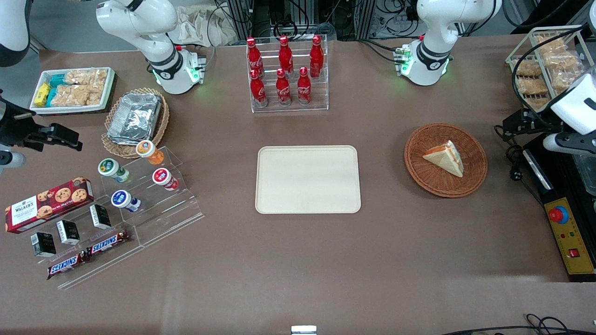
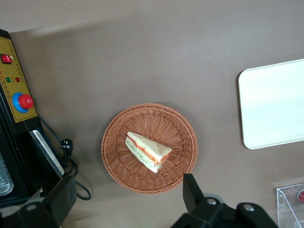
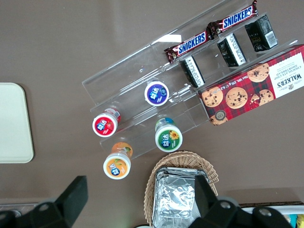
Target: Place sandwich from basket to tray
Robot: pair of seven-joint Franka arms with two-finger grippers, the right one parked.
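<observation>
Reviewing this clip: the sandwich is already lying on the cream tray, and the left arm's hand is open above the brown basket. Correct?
Not quite. The sandwich is in the brown basket, not on the cream tray, which holds nothing; the front view shows this. The rest stands: in the left wrist view the hand hangs open above the basket.

The basket (image 1: 445, 160) is woven wicker, reddish-brown and rough, with a ribbed weave. The sandwich (image 1: 445, 157) in it has soft, matt pale bread. The tray (image 1: 308, 179) looks like smooth cream plastic with a dull finish. The table (image 1: 372, 260) is covered with a matt brown surface, smooth and without shine. The gripper (image 2: 126, 199), high above the basket, has black matt plastic fingers (image 2: 192, 192), set wide apart. The bottles (image 1: 284, 70) are glossy red, in a clear shiny plastic rack (image 1: 321, 100).
</observation>
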